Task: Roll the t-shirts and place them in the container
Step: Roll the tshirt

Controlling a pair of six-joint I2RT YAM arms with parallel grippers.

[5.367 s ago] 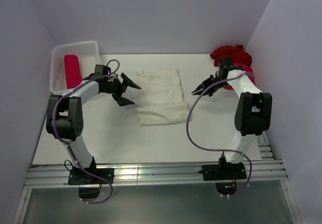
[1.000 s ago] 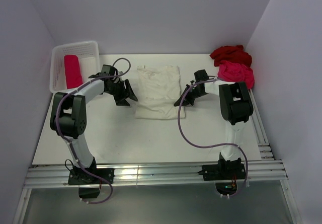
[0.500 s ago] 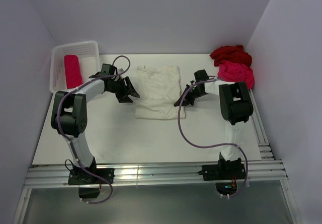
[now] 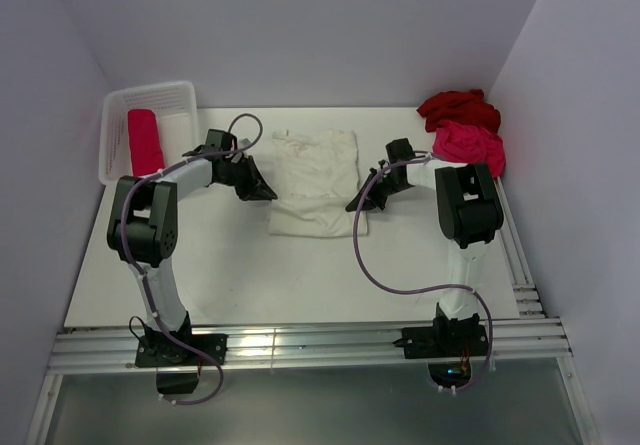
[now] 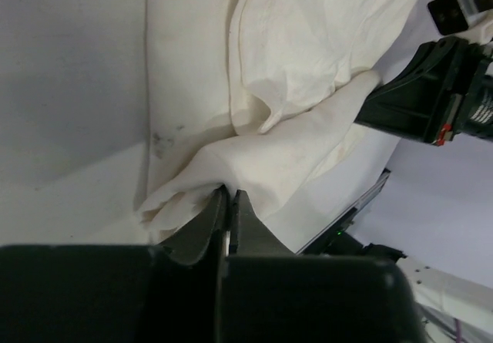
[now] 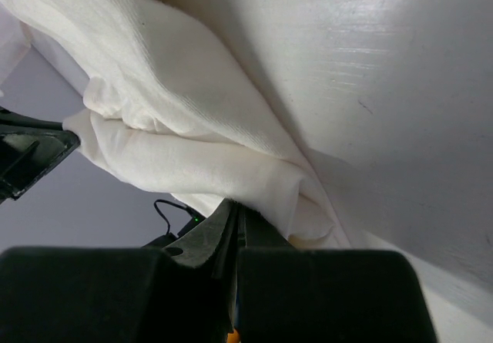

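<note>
While the cream-white cotton t-shirt [image 4: 315,180] is lying folded midway on the white surface [image 4: 300,275], its left edge is being pinched by the closed left gripper [image 4: 266,193] and its right edge by the closed right gripper [image 4: 356,205], seemingly so both sides are being held level for rolling.

The left arm [image 4: 160,295] and right arm [image 4: 462,285] share white shells, bulky black joints, a looping purple cable [image 4: 356,250] each, and black base plates [image 4: 445,342] at the counter's near edge. The fingers [image 5: 202,227] of the left gripper [image 5: 229,193] are black, apparently tapering to thin tips.
</note>
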